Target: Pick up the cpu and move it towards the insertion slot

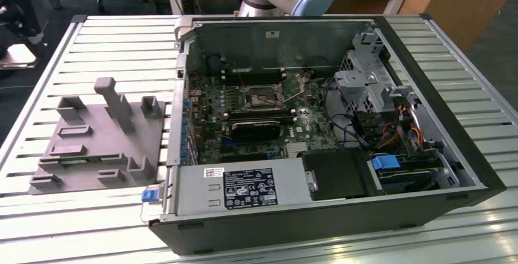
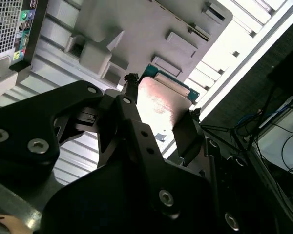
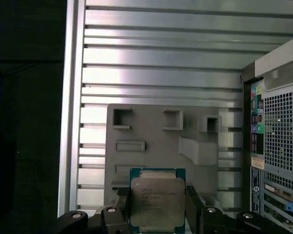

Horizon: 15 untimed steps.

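Grip: black gripper [image 3: 156, 209] pinches the flat square silver-topped cpu [image 3: 157, 199] by opposite edges.
Place: over the grey plastic fixture plate [image 3: 151, 132], well apart from the square black silver-framed insertion slot [image 1: 263, 97].
Risk: the edge-held chip could tilt or slip.

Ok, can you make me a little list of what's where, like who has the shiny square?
gripper: shut on the cpu
cpu: silver top showing, green rim
behind the cpu: grey fixture on the slatted table
insertion slot: black square on the green board inside the open computer case
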### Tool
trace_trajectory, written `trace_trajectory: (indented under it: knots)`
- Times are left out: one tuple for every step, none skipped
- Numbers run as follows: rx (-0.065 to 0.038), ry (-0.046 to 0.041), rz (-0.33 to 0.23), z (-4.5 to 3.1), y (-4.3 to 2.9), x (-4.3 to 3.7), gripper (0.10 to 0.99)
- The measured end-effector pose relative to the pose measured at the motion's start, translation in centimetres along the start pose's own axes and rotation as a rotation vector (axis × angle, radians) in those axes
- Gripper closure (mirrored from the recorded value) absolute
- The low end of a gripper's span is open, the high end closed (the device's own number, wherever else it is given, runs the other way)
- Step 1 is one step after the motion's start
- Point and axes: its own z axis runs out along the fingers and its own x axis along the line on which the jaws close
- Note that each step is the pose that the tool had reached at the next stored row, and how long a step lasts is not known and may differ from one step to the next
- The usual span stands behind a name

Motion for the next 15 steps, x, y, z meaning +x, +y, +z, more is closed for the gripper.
trace_trajectory:
  knots:
    - [0.000,0.0001,0.000,0.00,-0.01,-0.34,0.549]
    - [0.000,0.0001,0.000,0.01,-0.01,-0.64,0.549]
    - [0.000,0.0000,0.000,0.02,-0.01,-0.93,0.549]
    - [0.000,0.0000,0.000,0.03,-0.02,-1.23,0.549]
    - [0.000,0.0000,0.000,0.03,-0.02,-1.54,0.549]
    - [0.000,0.0000,0.000,0.04,-0.03,-1.86,0.549]
    - [0.000,0.0000,0.000,0.05,-0.03,-2.14,0.549]
    - [0.000,0.0000,0.000,0.05,-0.03,-2.40,0.549]
    - [0.000,0.0000,0.000,0.06,-0.03,-2.66,0.549]
    - [0.000,0.0000,0.000,0.07,-0.03,-2.93,0.549]
    - [0.000,0.0000,0.000,0.07,-0.04,-3.18,0.549]
    - [0.000,0.0000,0.000,0.08,-0.04,-3.39,0.549]
    - [0.000,0.0000,0.000,0.08,-0.04,-3.58,0.549]
    - [0.000,0.0001,0.000,0.08,-0.05,-3.79,0.549]
    - [0.000,0.0000,0.000,0.09,-0.05,-4.05,0.549]
